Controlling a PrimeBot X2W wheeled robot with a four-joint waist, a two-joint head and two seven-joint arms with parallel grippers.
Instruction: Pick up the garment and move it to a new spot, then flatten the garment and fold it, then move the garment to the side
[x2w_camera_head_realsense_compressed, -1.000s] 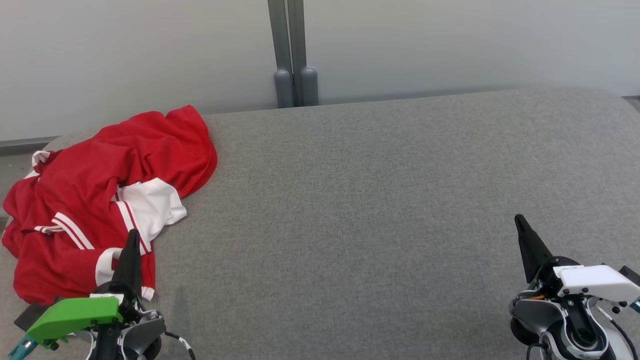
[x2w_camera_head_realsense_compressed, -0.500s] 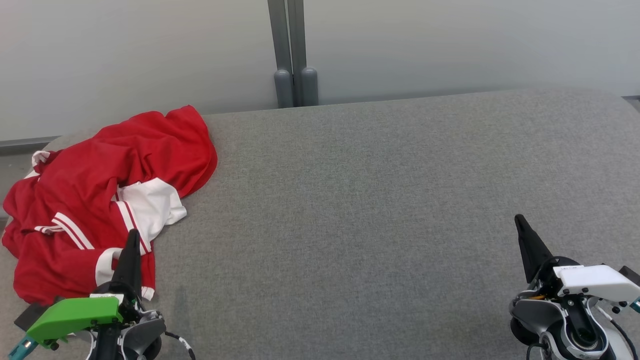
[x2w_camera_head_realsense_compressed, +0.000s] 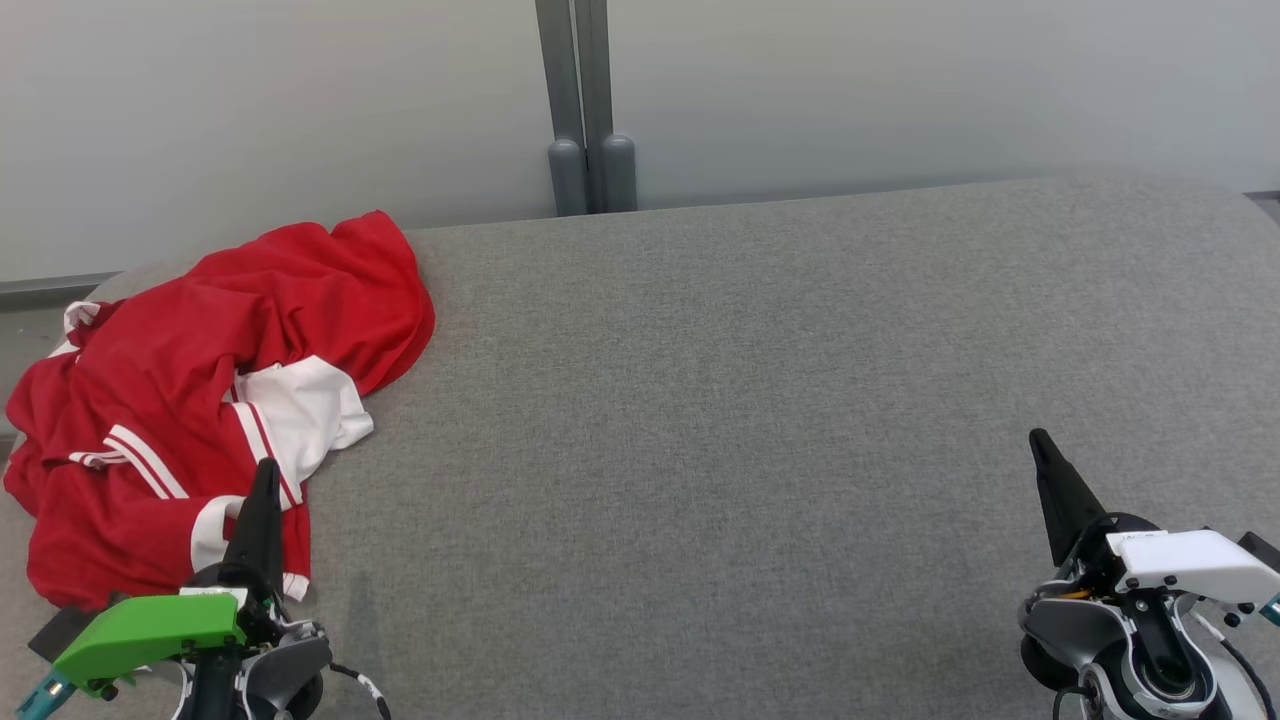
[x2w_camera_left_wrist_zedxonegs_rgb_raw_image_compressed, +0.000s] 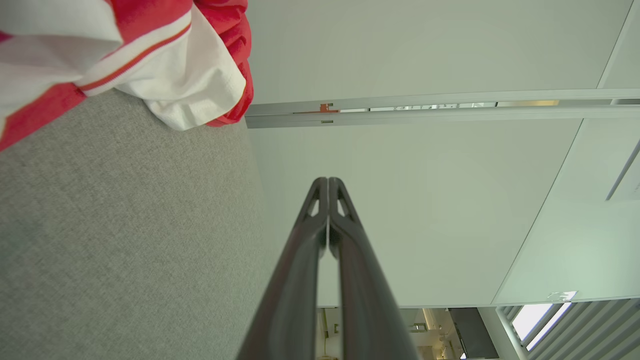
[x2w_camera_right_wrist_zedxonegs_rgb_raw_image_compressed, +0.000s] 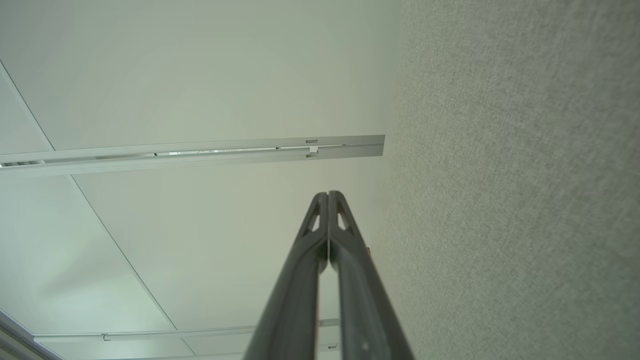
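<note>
- My left gripper (x2w_camera_head_realsense_compressed: 266, 468) is at the lower left of my head view. Its two dark fingers are pressed together, and there is nothing between them.
- In my left wrist view the fingers (x2w_camera_left_wrist_zedxonegs_rgb_raw_image_compressed: 305, 260) meet at the tip and point at the pale wall.
- My right gripper (x2w_camera_head_realsense_compressed: 1038, 438) is at the lower right of my head view. Its fingers are together too, and it holds nothing.
- In my right wrist view those fingers (x2w_camera_right_wrist_zedxonegs_rgb_raw_image_compressed: 350, 270) touch at the tip, with the grey cloth top beside them.
- The garment (x2w_camera_head_realsense_compressed: 200, 380) is red with white parts and thin white stripes. It lies in a crumpled heap at the far left of the grey cushion (x2w_camera_head_realsense_compressed: 750, 400).
- From my head, the tip of my left gripper shows in front of the near edge of the garment. I cannot tell if it touches the cloth.
- My right gripper is well apart from the garment, over bare grey cushion.
- The far edge of the garment reaches the back edge of the cushion.
- Behind the cushion is a pale wall (x2w_camera_head_realsense_compressed: 900, 80) with a grey post (x2w_camera_head_realsense_compressed: 585, 110) running up it.
</note>
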